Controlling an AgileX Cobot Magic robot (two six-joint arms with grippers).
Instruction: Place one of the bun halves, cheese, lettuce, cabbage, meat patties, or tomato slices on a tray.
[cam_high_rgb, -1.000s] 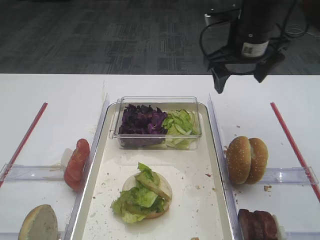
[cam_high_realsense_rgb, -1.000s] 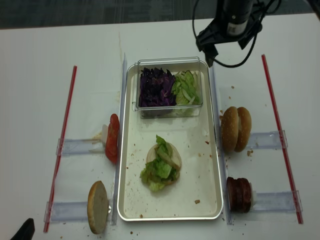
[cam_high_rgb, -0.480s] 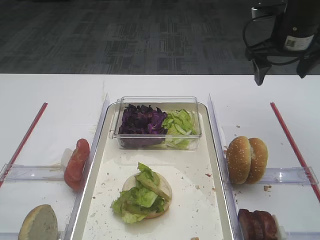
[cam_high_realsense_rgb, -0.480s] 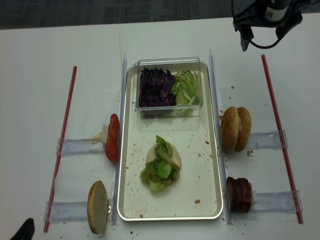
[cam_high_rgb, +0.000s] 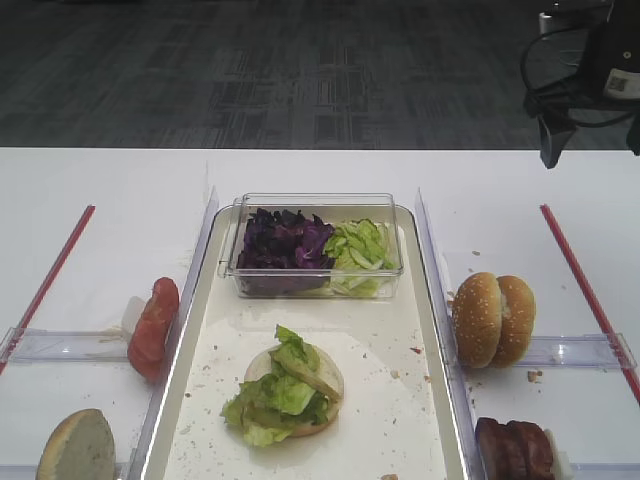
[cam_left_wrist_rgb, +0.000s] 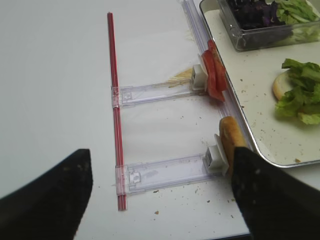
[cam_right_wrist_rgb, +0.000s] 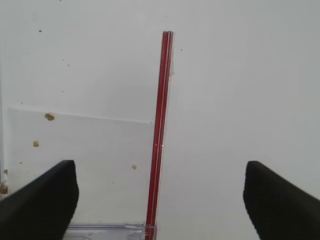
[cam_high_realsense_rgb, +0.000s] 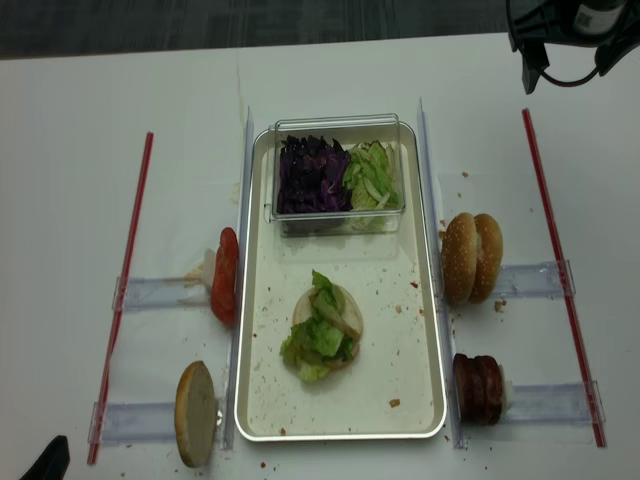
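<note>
At the tray's middle the lettuce lies on a bun half, light, limp and loose, and you are not pinching it, while your right tool hangs wide open, empty, far right.

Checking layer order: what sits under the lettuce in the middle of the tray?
Under the lettuce a pale round bun half shows at its edges, flat on the tray. Anything between leaf and bun is covered, so it cannot be seen.
</note>
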